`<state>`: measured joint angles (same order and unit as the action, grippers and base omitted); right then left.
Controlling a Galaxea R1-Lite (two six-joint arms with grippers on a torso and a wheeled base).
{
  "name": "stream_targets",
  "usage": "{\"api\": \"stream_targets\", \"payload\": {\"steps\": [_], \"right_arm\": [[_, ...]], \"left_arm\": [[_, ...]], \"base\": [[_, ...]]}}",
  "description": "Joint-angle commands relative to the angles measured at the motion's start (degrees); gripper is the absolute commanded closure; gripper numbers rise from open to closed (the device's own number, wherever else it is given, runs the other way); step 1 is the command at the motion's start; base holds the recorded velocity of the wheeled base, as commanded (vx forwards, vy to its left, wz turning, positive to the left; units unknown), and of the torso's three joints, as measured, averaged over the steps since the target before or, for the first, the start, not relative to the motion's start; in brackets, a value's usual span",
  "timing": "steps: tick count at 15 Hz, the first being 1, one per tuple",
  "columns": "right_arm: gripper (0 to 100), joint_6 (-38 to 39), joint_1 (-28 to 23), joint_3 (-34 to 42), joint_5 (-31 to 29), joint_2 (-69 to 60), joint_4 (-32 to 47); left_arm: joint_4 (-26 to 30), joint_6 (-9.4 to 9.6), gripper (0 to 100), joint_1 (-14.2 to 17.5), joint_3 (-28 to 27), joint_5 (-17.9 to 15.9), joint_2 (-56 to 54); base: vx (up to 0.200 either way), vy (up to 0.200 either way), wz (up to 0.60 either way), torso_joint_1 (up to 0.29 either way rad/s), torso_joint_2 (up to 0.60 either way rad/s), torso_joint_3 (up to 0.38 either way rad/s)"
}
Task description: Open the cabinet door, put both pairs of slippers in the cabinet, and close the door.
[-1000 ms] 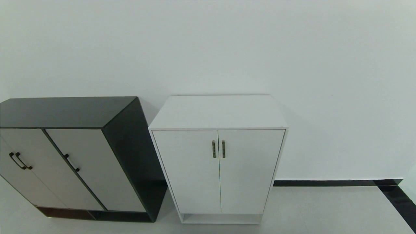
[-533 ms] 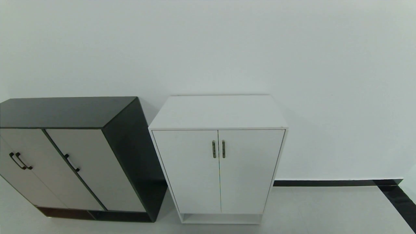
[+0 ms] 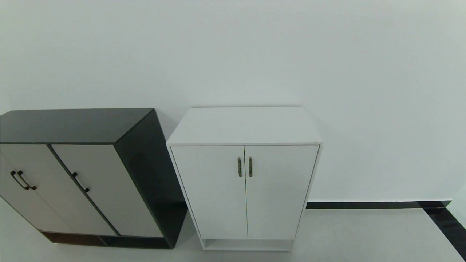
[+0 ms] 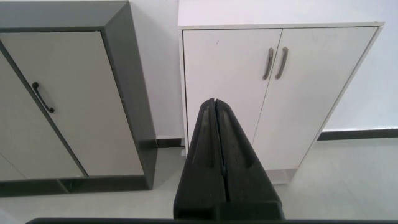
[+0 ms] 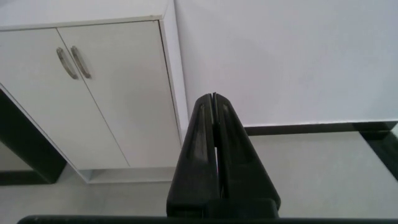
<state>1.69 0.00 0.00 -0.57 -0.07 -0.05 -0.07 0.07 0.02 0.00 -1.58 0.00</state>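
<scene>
Head view: a white cabinet (image 3: 244, 125) stands on the grey floor (image 3: 364, 236) with its back to the pale wall (image 3: 255, 54), straight ahead.
Doors: left door (image 3: 211, 193) and right door (image 3: 278, 189) are both closed and flush, meeting at a thin seam down the middle.
Handles: two slim vertical metal handles, the left handle (image 3: 239, 167) and right handle (image 3: 250, 167), sit either side of the seam in the upper part of the doors.
Cabinet base: a low open slot (image 3: 247, 244) runs under the doors.
Surfaces: the white cabinet's top and door fronts are plain.
Neighbour: a dark cabinet (image 3: 145, 163) stands just beside the white one on the robot's left. It has pale grey doors (image 3: 98, 189), also closed, with black bar handles (image 3: 80, 182).
Skirting: a black strip (image 3: 364, 205) runs along the foot of the wall to the right of the white cabinet and turns forward along the floor at the far right.
Left gripper (image 4: 215, 102): fingers pressed together, nothing between them. It is held in the air well short of the white cabinet and points toward the left door.
Right gripper (image 5: 213, 96): fingers pressed together and holding nothing. It is also well short of the cabinet and points past the white cabinet's right side toward the wall.
</scene>
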Motion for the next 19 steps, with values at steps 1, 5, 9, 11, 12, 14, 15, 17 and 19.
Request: {"api": "stream_targets", "payload": {"steps": [1, 5, 9, 11, 12, 14, 15, 17, 19], "right_arm": [[100, 0.24, 0.0, 0.0, 0.05, 0.07, -0.04], [100, 0.33, 0.0, 0.0, 0.05, 0.07, -0.04], [100, -0.02, 0.0, 0.0, 0.13, 0.07, -0.04], [100, -0.29, 0.0, 0.0, 0.13, 0.07, -0.04], [100, -0.46, 0.0, 0.0, 0.13, 0.07, 0.05], [100, -0.82, 0.0, 0.0, 0.13, 0.07, 0.05], [100, -0.82, 0.0, 0.0, 0.13, 0.07, 0.05], [100, -0.99, 0.0, 0.0, 0.13, 0.07, 0.05], [100, -0.99, 0.0, 0.0, 0.13, 0.07, 0.05]], "left_arm": [[-0.01, 0.01, 100, 0.06, 0.0, 0.0, 0.09], [-0.01, 0.01, 100, 0.06, 0.0, 0.0, 0.09], [-0.01, 0.01, 100, 0.06, 0.0, 0.0, 0.09], [-0.01, 0.01, 100, 0.06, 0.0, 0.0, 0.09], [-0.01, 0.01, 100, 0.06, 0.0, 0.0, 0.09], [-0.01, 0.01, 100, 0.06, 0.0, 0.0, 0.09], [-0.01, 0.01, 100, 0.06, 0.0, 0.0, 0.09], [-0.01, 0.01, 100, 0.06, 0.0, 0.0, 0.0], [-0.01, 0.01, 100, 0.06, 0.0, 0.0, 0.09]], "base": [[0.0, 0.0, 0.0, 0.0, 0.0, 0.0], [0.0, 0.0, 0.0, 0.0, 0.0, 0.0], [0.0, 0.0, 0.0, 0.0, 0.0, 0.0], [0.0, 0.0, 0.0, 0.0, 0.0, 0.0], [0.0, 0.0, 0.0, 0.0, 0.0, 0.0], [0.0, 0.0, 0.0, 0.0, 0.0, 0.0], [0.0, 0.0, 0.0, 0.0, 0.0, 0.0], [0.0, 0.0, 0.0, 0.0, 0.0, 0.0], [0.0, 0.0, 0.0, 0.0, 0.0, 0.0]]}}
